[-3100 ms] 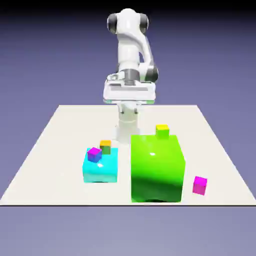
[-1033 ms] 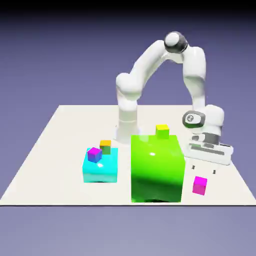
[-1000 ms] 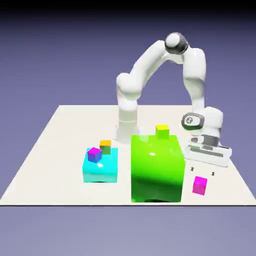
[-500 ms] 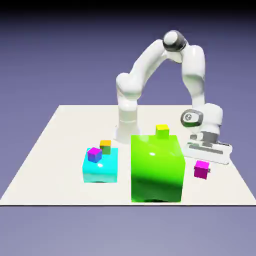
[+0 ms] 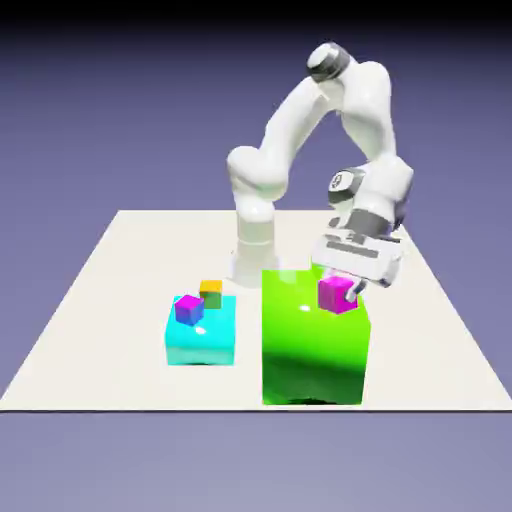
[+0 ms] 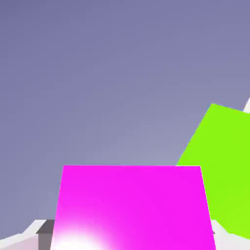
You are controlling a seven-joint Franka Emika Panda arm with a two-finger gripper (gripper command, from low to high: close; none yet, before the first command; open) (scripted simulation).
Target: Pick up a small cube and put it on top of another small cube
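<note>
Magenta-pink small cube [image 5: 337, 293], lime-green big block [image 5: 312, 350], cyan block [image 5: 203, 338], white arm [image 5: 300, 120].

In my hand view the bright magenta-pink small cube [image 6: 132, 207] fills the bottom, cut off by the lower edge and hiding most of both grey fingertips [image 6: 45, 227]. The big glossy lime-green block [image 6: 222, 166] runs off the right edge.

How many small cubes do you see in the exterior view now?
3. The pink small cube is in the end effector over the green block; the purple-sided cube and orange-topped cube are at the cyan block. The arm may hide another.
</note>
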